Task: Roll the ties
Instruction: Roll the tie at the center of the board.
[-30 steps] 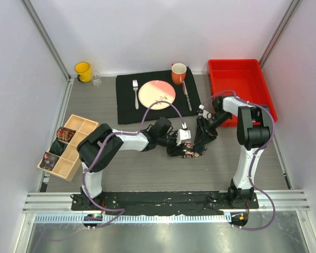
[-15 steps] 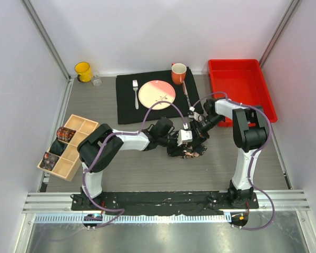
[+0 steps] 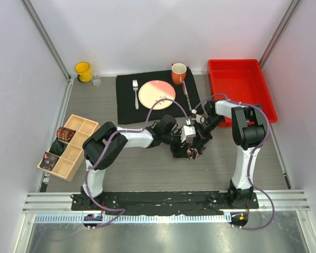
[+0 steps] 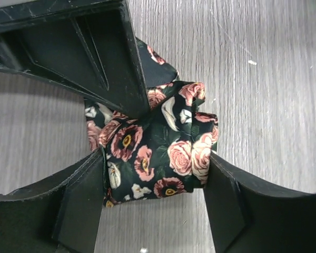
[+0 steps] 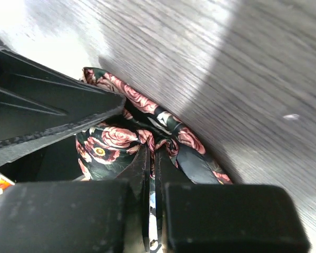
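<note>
A black tie with pink roses [image 3: 190, 151] lies bunched in a loose coil on the grey table. In the left wrist view this tie [image 4: 158, 147] fills the gap between my left gripper's [image 4: 157, 176] wide-set fingers [image 4: 79, 205], which flank its near edge. My left gripper [image 3: 186, 141] reaches it from the left. My right gripper [image 3: 199, 138] comes in from the right. In the right wrist view the right gripper [image 5: 154, 152] is shut, with a fold of the tie [image 5: 110, 139] pinched at its tips. Rolled ties [image 3: 66, 134] sit in a wooden box [image 3: 87, 126] at the left.
Behind the tie lies a black placemat [image 3: 126, 105] with a plate [image 3: 157, 94], fork [image 3: 135, 94], knife [image 3: 186, 95] and orange mug [image 3: 178, 73]. A red bin [image 3: 242, 87] stands at the back right. A yellow cup [image 3: 83, 70] and a glass [image 3: 97, 80] stand at the back left.
My right gripper has swung left onto the tie and shut on a fold. My left gripper's jaws have widened around the coil. The bundle has drawn together slightly.
</note>
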`<action>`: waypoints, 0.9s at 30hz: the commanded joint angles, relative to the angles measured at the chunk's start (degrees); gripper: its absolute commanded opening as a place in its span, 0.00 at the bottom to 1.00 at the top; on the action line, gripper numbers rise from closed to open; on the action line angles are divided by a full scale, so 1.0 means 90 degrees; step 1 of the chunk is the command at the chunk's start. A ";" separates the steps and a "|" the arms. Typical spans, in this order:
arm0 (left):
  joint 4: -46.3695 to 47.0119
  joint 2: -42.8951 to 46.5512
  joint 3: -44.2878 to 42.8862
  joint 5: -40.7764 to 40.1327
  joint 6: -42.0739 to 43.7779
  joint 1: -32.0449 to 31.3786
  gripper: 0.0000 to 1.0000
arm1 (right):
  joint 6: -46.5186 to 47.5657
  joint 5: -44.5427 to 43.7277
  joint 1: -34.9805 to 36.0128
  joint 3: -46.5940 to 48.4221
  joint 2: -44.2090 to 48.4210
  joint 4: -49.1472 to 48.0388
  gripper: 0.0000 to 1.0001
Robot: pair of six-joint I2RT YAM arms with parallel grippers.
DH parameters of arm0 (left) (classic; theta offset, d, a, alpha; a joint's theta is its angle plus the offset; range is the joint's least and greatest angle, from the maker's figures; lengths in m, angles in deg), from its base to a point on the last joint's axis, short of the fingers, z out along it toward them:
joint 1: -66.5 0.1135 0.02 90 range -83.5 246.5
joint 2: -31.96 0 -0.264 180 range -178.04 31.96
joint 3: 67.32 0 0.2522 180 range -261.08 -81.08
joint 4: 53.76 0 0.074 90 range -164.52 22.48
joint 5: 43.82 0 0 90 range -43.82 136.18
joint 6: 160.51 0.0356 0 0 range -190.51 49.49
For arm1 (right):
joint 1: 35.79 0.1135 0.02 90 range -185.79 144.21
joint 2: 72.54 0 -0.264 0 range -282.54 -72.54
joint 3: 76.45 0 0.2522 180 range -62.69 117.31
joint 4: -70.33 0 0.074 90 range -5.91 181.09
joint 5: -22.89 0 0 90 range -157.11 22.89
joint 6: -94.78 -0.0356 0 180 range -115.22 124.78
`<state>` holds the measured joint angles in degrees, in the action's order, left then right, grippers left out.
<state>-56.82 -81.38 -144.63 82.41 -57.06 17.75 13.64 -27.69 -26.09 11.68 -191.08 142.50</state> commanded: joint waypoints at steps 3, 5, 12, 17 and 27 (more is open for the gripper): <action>0.0062 -0.0395 -0.0527 -0.0021 -0.0313 -0.0052 0.68 | 0.0021 -0.0991 0.0124 -0.0080 -0.0091 -0.1070 0.01; -0.0055 -0.0463 -0.0566 -0.0012 -0.0274 -0.0062 0.56 | -0.0028 -0.0904 0.0144 -0.0051 -0.0061 -0.1051 0.01; -0.0544 -0.0298 -0.0078 -0.0411 0.0194 -0.0062 0.19 | -0.0115 -0.0338 -0.0148 0.0213 0.0134 -0.0358 0.15; -0.0378 -0.0151 0.0361 -0.0539 0.0234 -0.0052 0.10 | -0.0447 0.0268 -0.0822 0.0126 0.0183 -0.0123 0.20; 0.0178 0.0122 0.0410 -0.0997 0.0010 -0.0052 0.02 | -0.0370 -0.0940 -0.0433 -0.0060 -0.0314 -0.0494 0.16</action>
<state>-53.43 -81.64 -142.95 81.23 -57.02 16.85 9.16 -28.34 -31.80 11.33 -191.65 140.38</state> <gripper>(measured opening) 0.370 0.165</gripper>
